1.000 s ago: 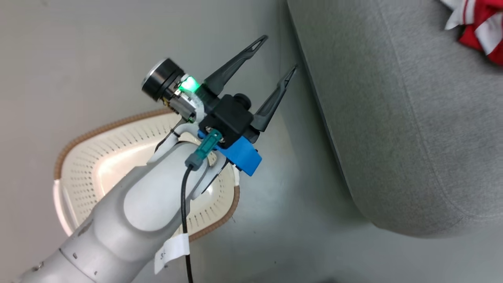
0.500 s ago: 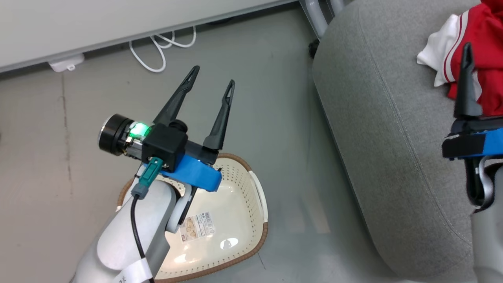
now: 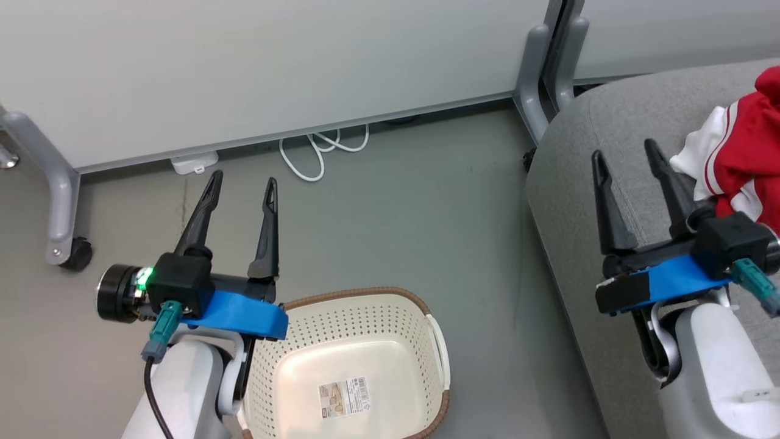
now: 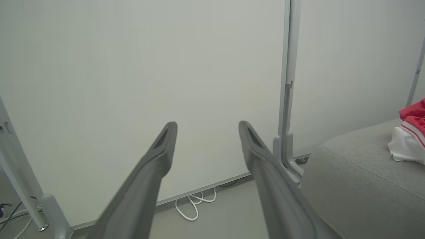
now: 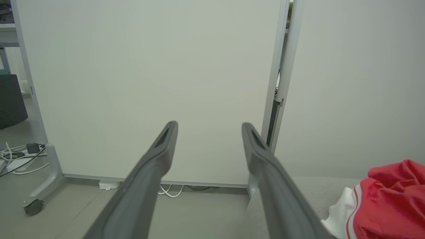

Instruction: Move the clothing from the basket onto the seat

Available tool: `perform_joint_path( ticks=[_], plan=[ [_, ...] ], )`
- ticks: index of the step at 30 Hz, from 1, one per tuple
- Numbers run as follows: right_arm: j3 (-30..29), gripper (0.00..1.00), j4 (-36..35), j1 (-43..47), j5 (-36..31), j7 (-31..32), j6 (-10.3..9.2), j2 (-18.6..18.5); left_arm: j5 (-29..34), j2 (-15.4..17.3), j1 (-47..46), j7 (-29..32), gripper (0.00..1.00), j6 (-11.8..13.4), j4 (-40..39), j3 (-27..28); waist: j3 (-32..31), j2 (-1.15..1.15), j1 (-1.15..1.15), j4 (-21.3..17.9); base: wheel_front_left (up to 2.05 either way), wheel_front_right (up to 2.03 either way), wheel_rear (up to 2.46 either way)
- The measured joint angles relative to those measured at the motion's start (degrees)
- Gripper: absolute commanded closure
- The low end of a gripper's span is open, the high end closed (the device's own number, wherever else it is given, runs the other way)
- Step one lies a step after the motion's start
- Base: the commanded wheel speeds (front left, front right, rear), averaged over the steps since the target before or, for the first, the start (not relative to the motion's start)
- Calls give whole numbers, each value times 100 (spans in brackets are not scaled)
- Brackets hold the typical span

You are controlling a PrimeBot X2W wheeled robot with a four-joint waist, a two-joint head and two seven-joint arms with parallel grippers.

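**Item 1. Left gripper** (image 3: 244, 178): the two long dark fingers are spread wide with nothing between them. It is raised off the floor and points at the wall panel ahead, which reads as a parked posture, not a reach.
- Below its wrist, just to its right: the basket (image 3: 359, 292), cream with perforated walls and a brown rim, upright on the floor. The visible part of its bottom carries a printed label (image 3: 344, 396) and no garment. The forearm hides its near left corner.
- Beyond its fingertips: grey floor (image 3: 426, 213), a looped white cable (image 3: 323, 152) at the foot of the partition panel (image 3: 274, 61), and a caster (image 3: 76, 253) on the panel's leg, off to its left.

**Item 2. Right gripper** (image 3: 624, 149): the fingers are equally wide apart and grasp nothing. It hangs over the near left edge of the seat (image 3: 627, 103), probably because that is where the clothing was put down.
- Just to its right: the clothing (image 3: 746, 158), red fabric with white parts and red-striped trim, heaped on the grey upholstery. The outer finger lies close beside the white fold; whether they touch cannot be told. The heap runs past the picture's edge.
- Ahead of its fingertips: the grey post (image 3: 536, 67) between two panels.

**Status, as judged:** the clothing lies on the seat and none shows in the basket, so the transfer appears already done.
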Motion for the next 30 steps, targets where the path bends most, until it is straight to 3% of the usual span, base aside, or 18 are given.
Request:
perform_joint_path(
  ticks=[15,30],
  plan=[
    [23,0,-4,1054,100,0,0,268,422,-385,1086,0,0,-444,-259,966,-621,0,0,221,0,0,0],
    [-238,0,-155,1640,198,0,0,409,577,-601,1551,0,0,-732,-302,1325,-840,0,1,429,0,0,0]
  ],
)
